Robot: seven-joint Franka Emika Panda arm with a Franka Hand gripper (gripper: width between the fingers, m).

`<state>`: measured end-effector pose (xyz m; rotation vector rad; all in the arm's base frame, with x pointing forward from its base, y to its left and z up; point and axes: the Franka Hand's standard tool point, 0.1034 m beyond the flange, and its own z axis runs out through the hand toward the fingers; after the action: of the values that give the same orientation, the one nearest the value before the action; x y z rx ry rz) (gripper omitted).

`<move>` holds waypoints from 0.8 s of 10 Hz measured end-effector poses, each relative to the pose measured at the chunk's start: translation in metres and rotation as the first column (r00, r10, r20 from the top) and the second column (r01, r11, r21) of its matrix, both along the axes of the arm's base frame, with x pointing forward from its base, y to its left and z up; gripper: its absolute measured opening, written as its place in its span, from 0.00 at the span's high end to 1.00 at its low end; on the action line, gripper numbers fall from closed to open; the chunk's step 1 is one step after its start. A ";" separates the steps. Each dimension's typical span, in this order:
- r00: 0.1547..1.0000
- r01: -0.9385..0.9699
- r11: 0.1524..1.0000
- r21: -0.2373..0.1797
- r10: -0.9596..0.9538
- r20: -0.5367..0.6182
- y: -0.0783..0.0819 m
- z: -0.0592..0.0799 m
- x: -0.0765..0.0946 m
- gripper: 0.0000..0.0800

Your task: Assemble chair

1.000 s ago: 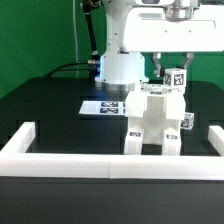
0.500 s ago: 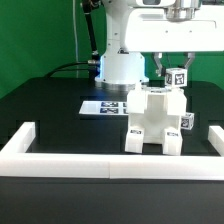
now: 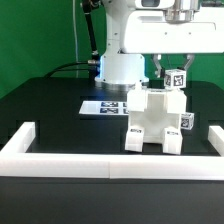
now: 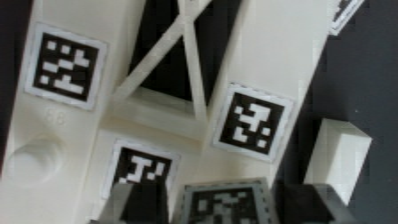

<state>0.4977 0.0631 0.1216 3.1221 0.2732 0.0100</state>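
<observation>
1. A green backdrop hangs behind a black table point(image 3: 45, 115). A low white wall point(image 3: 60, 160) runs across the lower part of the exterior view, and the marker board point(image 3: 100, 106) lies flat near the centre.
2. The chair point(image 3: 152, 120) lies on the table right of centre, just behind the wall and beside the marker board. Its blocky white body lies on its front and is already joined into one piece.
3. The end effector point(image 3: 171, 72) hangs in the upper right of the frame. Its jaws are set narrow, and it holds the tagged piece at the top of the chair.
4. The wrist view is filled by the X-braced back panel point(image 4: 178, 60) and its square tags, seen from very close.
5. Step in hand, as I judge it: fitting or tightening that upper piece onto the assembled body, late in the build.
6. At this size it is hard to tell whether the piece is fully seated.
7. The next move is to open the jaws and release the piece. The chair must not tip or slide toward the wall.
</observation>
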 end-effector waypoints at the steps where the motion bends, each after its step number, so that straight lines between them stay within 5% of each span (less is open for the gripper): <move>1: 1.000 0.000 1.000 -0.002 0.000 0.004 0.000 0.000 0.003 0.64; 8: 0.999 -0.015 1.000 -0.016 0.015 0.043 -0.006 0.000 0.024 0.64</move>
<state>0.5214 0.0567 0.1212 3.1002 0.2946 0.0744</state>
